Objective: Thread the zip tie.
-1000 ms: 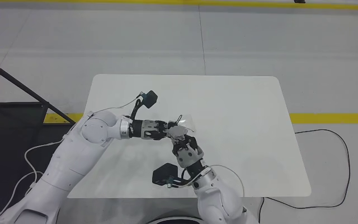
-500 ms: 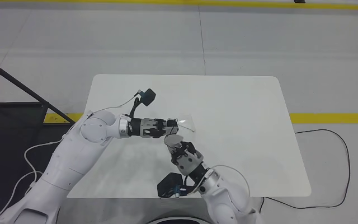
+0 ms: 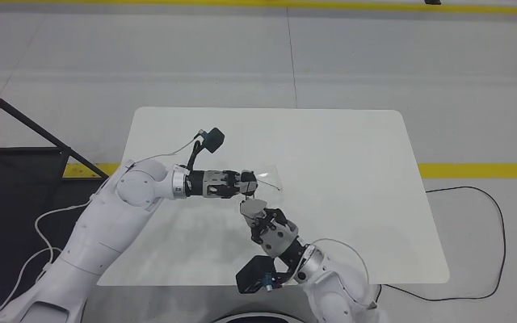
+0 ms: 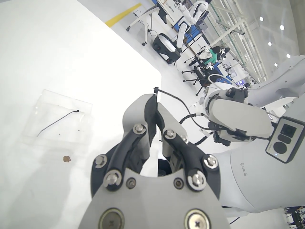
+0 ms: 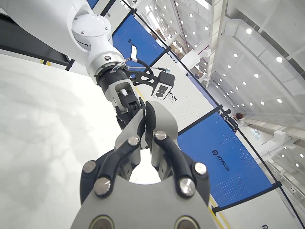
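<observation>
Starting left of centre in the top view, the left gripper (image 3: pixel 248 184) sits over the white table (image 3: pixel 355 153), pointing toward the right of the frame. Its own camera shows the fingers pinched tight on a black zip tie (image 4: pixel 156 89). The little square head pokes out just past the fingertips in the middle of that frame, and the strap trails off toward the right, held up off the table. I can't make out where the tail end goes.

Just below it and a touch to the right in the top view, the right gripper (image 3: pixel 249 208) points up at the left one, close to it but not touching. In its wrist view the fingertips are pressed together, and I honestly can't tell if anything is between them.

Right of both grippers there's a clear plastic sheet (image 3: pixel 273 171) lying flat on the table, with a second zip tie (image 4: pixel 59 120) lying loose on it, slightly curved. A tiny brown speck (image 4: pixel 67 159) sits on the table near the sheet.
</observation>
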Available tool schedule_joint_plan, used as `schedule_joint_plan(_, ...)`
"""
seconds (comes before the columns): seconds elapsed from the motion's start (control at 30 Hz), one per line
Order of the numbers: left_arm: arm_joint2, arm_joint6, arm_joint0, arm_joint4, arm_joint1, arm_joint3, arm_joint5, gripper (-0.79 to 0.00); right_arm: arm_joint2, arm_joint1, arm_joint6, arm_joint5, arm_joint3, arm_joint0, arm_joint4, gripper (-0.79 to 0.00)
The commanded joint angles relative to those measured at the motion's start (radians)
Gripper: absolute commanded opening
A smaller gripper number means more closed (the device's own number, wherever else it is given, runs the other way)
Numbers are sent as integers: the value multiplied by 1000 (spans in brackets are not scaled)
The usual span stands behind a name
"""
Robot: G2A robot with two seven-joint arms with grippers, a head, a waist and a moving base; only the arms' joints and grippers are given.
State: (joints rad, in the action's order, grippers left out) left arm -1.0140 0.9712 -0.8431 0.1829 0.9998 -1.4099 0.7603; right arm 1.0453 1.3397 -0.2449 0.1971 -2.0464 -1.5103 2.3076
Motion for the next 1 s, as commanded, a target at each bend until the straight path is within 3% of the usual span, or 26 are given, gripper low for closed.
schedule_joint_plan(0.0, -2, -9, -3, -18, 0, -5, 3, -785, 1, 2, 24, -31, 0, -2, -11, -785)
schedule_joint_plan(0.17, -8, -34, -14, -52, -1, -17, 14, -785, -14, 4, 53, -59, 5, 5, -17, -785)
schedule_joint_plan(0.4, -24, -99, -34, -110, -3, -38, 28, -785, -10, -2, 30, -24, 3, 10, -29, -785)
schedule_joint_plan(0.63, -49, -205, -75, -240, -4, -83, 35, -785, -16, 4, 83, -141, 2, -1, -44, -785)
schedule_joint_plan(0.97, -76, -341, -140, -430, -5, -168, -7, -785, -29, 9, 102, -230, 13, 3, -51, -785)
